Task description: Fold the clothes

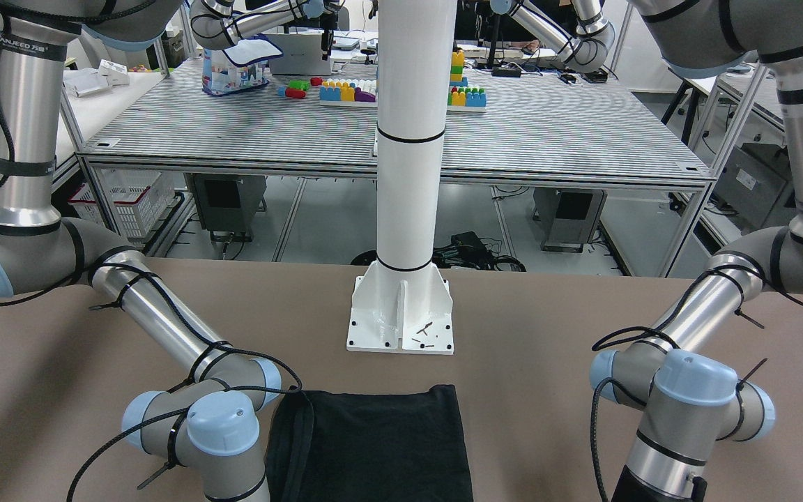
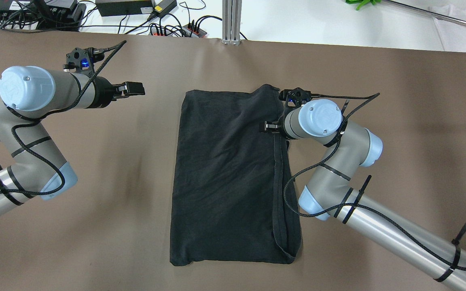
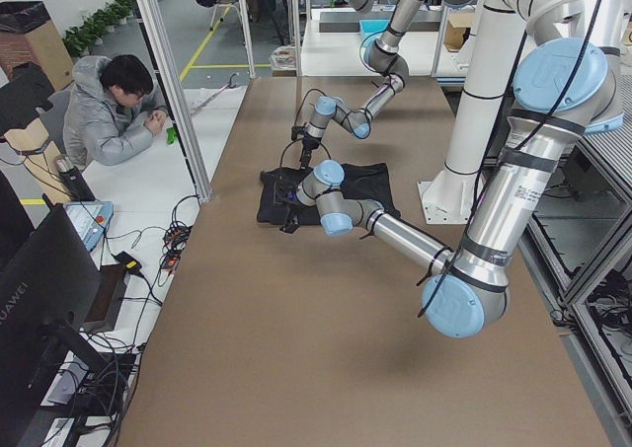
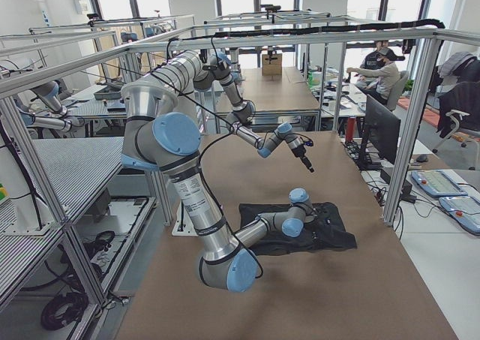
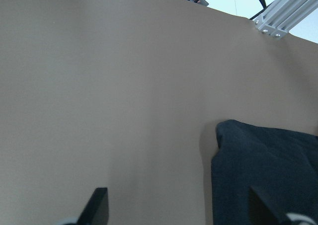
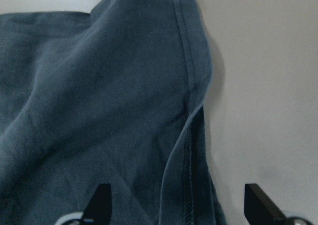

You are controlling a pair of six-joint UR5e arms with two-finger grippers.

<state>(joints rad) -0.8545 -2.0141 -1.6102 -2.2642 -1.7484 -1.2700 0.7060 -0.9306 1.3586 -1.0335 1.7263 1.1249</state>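
Overhead view, 12 o'clock = far edge of the table (image 2: 95,169).

Garment (image 2: 229,173): black, lying flat near table centre, long axis running 12 to 6. Roughly rectangular. The stitched hem (image 2: 278,190) runs down its 3 o'clock side and curls over at the near corner. The far corner at about 1 o'clock is bunched and lifted a little. From across the table, the garment sits just in front of the white pole's base plate (image 1: 401,317), not touching it.

My left jaws: spread wide, nothing between them. Both fingertips (image 5: 101,207) show at the bottom of the wrist view, one with bare table behind it, the other with the garment behind it. They hang at about 10 o'clock from the garment, apart from it; only the garment's far corner shows at the lower right of that view.

My right jaws: also spread wide, gripping nothing. They are low over the garment's 3 o'clock edge, near the far corner. Wrist view shows the fingertips (image 6: 102,200) straddling the hem line, one over cloth, the other over table. Contact with the fabric: cannot tell.

My right arm's black cable (image 2: 287,190) loops over the hem.
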